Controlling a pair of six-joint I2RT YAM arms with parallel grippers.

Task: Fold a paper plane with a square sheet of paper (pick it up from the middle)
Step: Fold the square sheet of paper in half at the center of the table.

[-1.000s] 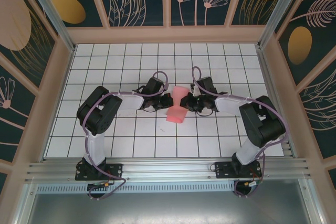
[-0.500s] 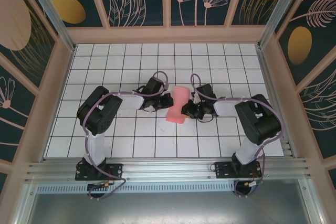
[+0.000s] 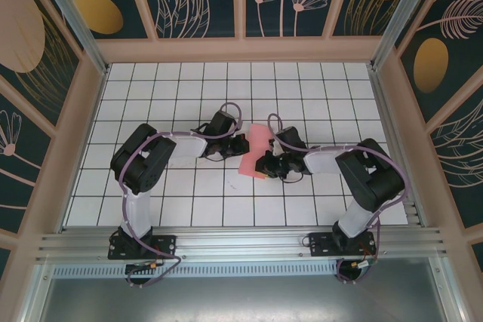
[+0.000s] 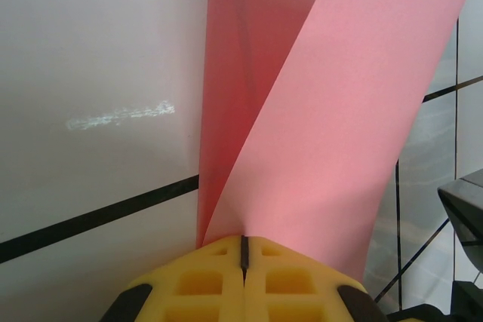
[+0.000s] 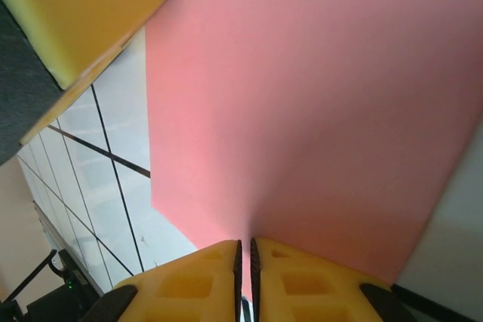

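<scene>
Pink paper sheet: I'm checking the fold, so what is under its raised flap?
The paper sheet has a raised flap; under it lies a creased lower layer on the tiled table. How far that layer extends is covered.

The left arm and right arm met at the middle of the counter, the square sheet of paper bridging their gap; far rows and side margins lay open.
</scene>
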